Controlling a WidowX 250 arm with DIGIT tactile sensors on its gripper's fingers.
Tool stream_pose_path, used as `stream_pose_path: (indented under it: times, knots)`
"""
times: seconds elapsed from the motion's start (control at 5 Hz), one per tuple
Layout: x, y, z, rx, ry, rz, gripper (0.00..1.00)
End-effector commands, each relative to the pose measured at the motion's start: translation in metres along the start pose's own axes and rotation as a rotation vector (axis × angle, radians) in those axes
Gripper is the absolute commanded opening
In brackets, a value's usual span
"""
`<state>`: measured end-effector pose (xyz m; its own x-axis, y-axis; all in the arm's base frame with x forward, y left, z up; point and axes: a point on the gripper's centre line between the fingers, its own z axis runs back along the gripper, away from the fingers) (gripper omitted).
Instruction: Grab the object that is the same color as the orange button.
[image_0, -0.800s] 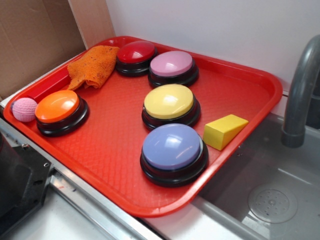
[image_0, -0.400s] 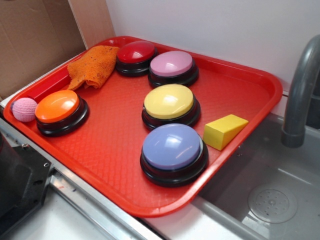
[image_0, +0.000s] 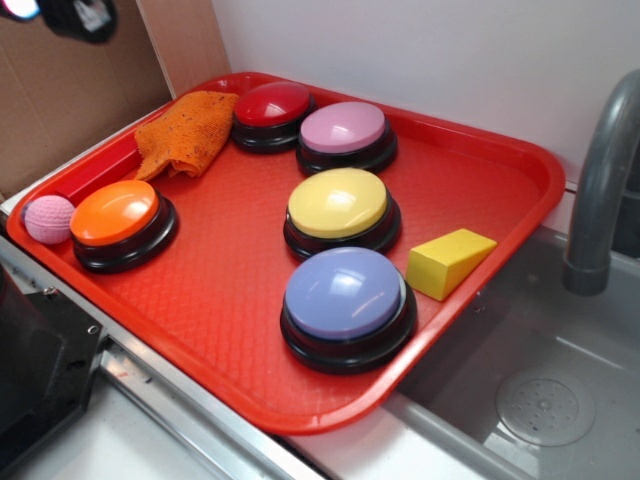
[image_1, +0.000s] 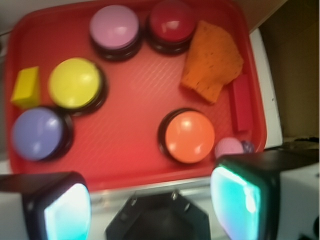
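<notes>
In the wrist view the gripper hangs well above the near edge of the red tray, its two fingers spread wide with nothing between them. In the exterior view only a dark blurred piece of it shows at the top left corner, high over the cardboard.

Nearest the gripper lies the orange button, with the small pink ball just beside it at the tray's rim. A flat red block lies along the tray's side wall past the ball.

Beyond the orange button, well apart from the gripper and off to one side of its open gap, the orange cloth lies crumpled in the far corner of the tray, one edge close against the red button. The exterior view shows the cloth draped partly up the tray's rim.

Also on the tray are the pink button, the yellow button, the lavender button and the yellow wedge
</notes>
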<state>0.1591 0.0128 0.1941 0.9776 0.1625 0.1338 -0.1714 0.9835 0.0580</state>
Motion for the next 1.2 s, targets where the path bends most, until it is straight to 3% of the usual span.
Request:
stream_pose_path:
  times: [0.0,0.2,0.4,0.8,1.0]
  knots:
    - [0.034,0.043,-0.038,0.090,-0.119,0.063,1.00]
    - [0.047,0.059,-0.058,0.103,-0.162,0.065,1.00]
    - [0.064,0.074,-0.090,0.079,-0.162,0.087,1.00]
    - [0.086,0.085,-0.151,0.033,-0.120,-0.026,1.00]
    - [0.091,0.089,-0.163,0.021,-0.118,-0.080,1.00]
